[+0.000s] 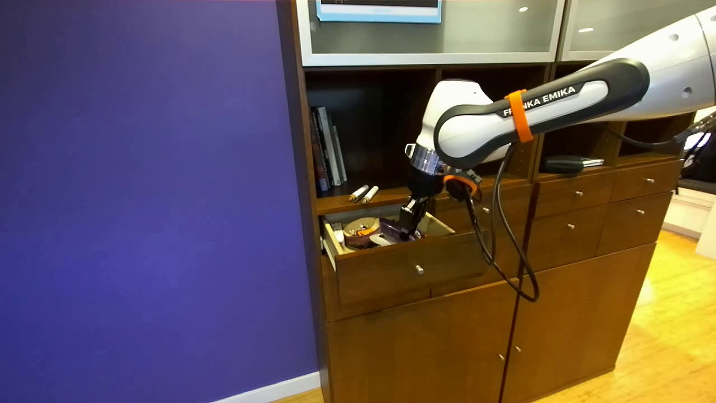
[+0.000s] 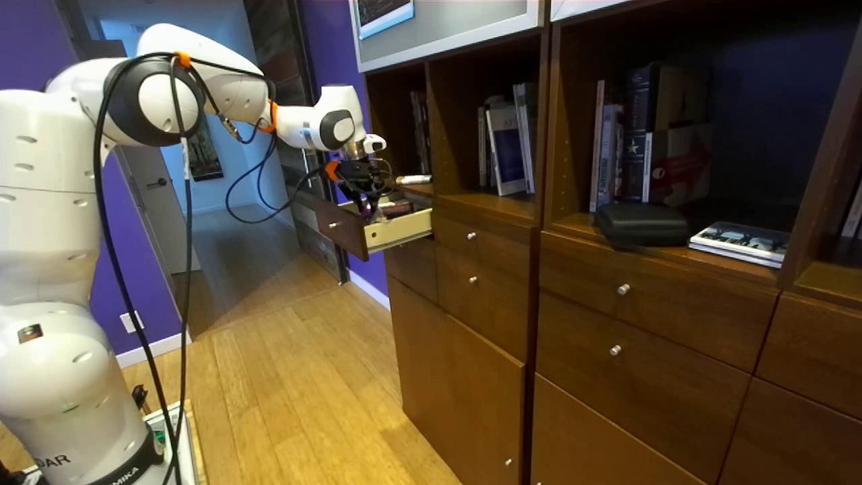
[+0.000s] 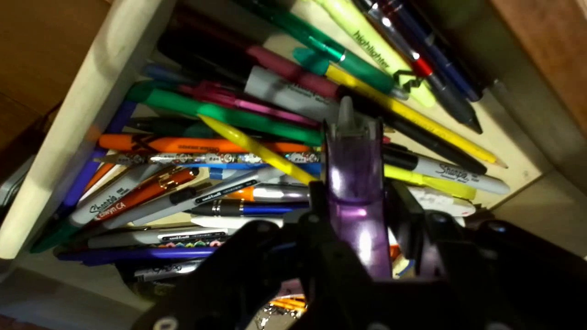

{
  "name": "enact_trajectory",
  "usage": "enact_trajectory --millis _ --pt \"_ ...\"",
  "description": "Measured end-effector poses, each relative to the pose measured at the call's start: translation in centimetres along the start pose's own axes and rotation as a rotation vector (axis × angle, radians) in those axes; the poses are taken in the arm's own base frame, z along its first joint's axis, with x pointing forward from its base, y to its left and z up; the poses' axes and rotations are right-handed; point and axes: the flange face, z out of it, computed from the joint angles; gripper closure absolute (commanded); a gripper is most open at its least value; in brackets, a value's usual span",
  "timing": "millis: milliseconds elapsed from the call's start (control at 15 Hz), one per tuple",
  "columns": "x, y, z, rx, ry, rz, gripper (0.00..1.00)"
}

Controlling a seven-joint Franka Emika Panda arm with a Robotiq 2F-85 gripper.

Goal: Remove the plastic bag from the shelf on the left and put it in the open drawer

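Purple plastic object [image 3: 357,197], which I cannot confirm to be the bag, is low inside the open drawer [image 1: 380,274], and the jaws appear clamped on it. Carrying therefore seems complete; releasing and withdrawing remain.

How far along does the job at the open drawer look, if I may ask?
Done: the drawer stands pulled out, and the gripper is at it. In hand: a purple object, apparently clasped between the jaws above pens in that drawer. Left, probably: releasing it, since the jaws look closed on it, then backing out. I can't make out any plastic bag, so that part is unconfirmed.
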Motion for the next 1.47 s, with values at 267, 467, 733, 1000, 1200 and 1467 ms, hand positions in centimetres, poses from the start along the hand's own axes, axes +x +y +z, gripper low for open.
enact_trajectory --millis 267,467,733,1000,1200,1467 --pt "-0.7 0.1 0.1 -0.013 -0.058 -0.010 0.88" --pt "-0.8 0.5 0.5 -0.023 -0.069 -0.011 0.88" --pt "-0.6 0.3 1.1 -0.026 -0.073 -0.016 0.38" --pt "-0.2 0.0 0.4 -0.029 -0.054 -0.018 0.15" --pt "0.5 -0.1 -1.9 -0.037 -0.017 -0.001 0.00" --pt "0.5 -0.4 -5.9 -0.047 0.024 0.108 0.00"
